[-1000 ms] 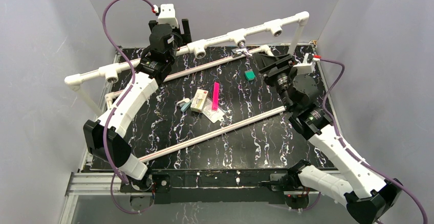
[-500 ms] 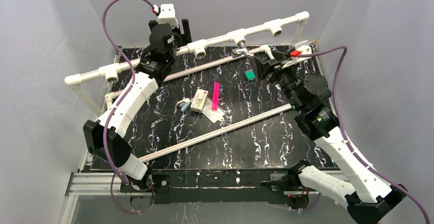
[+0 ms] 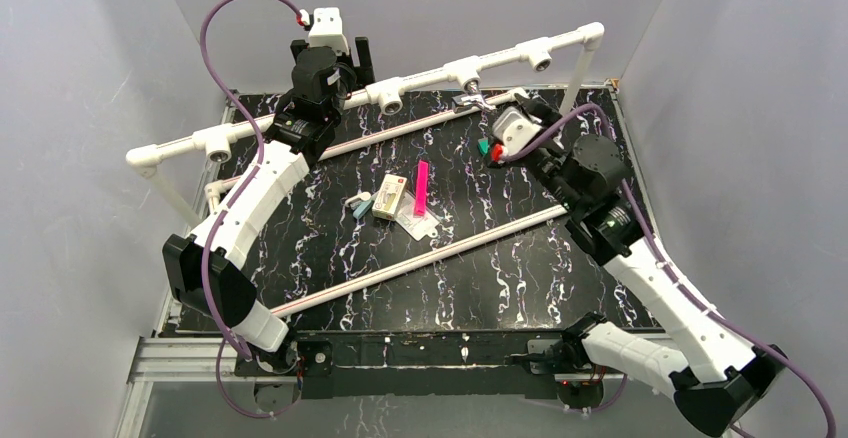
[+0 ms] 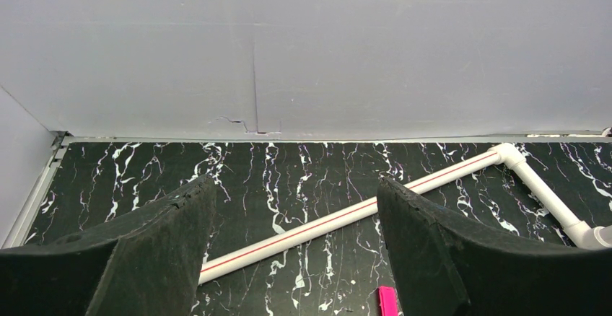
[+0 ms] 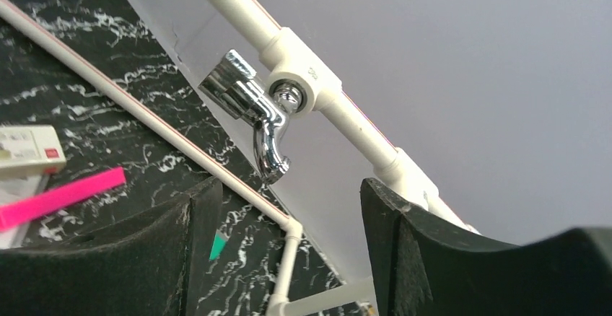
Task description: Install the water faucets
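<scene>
A silvery water faucet (image 3: 473,98) hangs from a white tee socket (image 3: 462,70) on the raised pipe rail, spout down. The right wrist view shows the faucet (image 5: 252,110) screwed into that socket (image 5: 299,85). It sits above and ahead of my right gripper (image 5: 289,186), which is open with nothing between its fingers. From above, the right gripper (image 3: 528,110) is just right of the faucet and apart from it. My left gripper (image 3: 362,53) is high over the table, well short of the back wall. It stands wide open (image 4: 296,186) and empty, facing the wall.
A pink strip (image 3: 421,188), a small box (image 3: 389,196) and a clear packet lie mid-table. A green square piece (image 3: 483,146) sits under the right wrist. White pipes (image 3: 420,258) run diagonally across the black marbled table (image 3: 330,258). Grey walls close in on three sides.
My right wrist has rolled over, and its jaws have spread wider. The left arm has not moved.
</scene>
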